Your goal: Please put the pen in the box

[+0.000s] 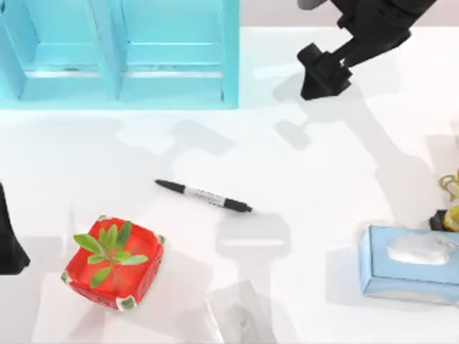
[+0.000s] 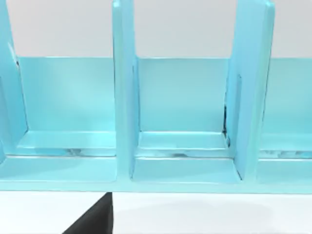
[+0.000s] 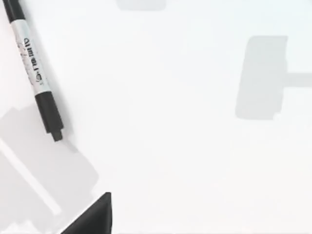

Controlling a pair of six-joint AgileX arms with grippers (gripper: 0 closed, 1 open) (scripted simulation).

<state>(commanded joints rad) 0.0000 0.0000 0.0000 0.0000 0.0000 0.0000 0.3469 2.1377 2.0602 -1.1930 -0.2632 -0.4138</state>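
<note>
The pen (image 1: 203,195), black with a silver-grey middle band, lies flat on the white table near its middle, slanting from upper left to lower right; its capped end also lies in the right wrist view as the pen (image 3: 35,73). The turquoise box (image 1: 231,54) stands at the back left, and its dividers and compartments face the left wrist view as the box (image 2: 124,122). My right gripper (image 1: 320,77) hangs above the table at the back right, well away from the pen. My left arm (image 1: 8,242) sits at the table's left edge.
A red dish (image 1: 79,269) holding a green plant stands at the front left. A pale blue tissue box (image 1: 409,276) lies at the front right, with a yellow object (image 1: 452,204) at the right edge behind it. A clear object (image 1: 240,315) rests at the front middle.
</note>
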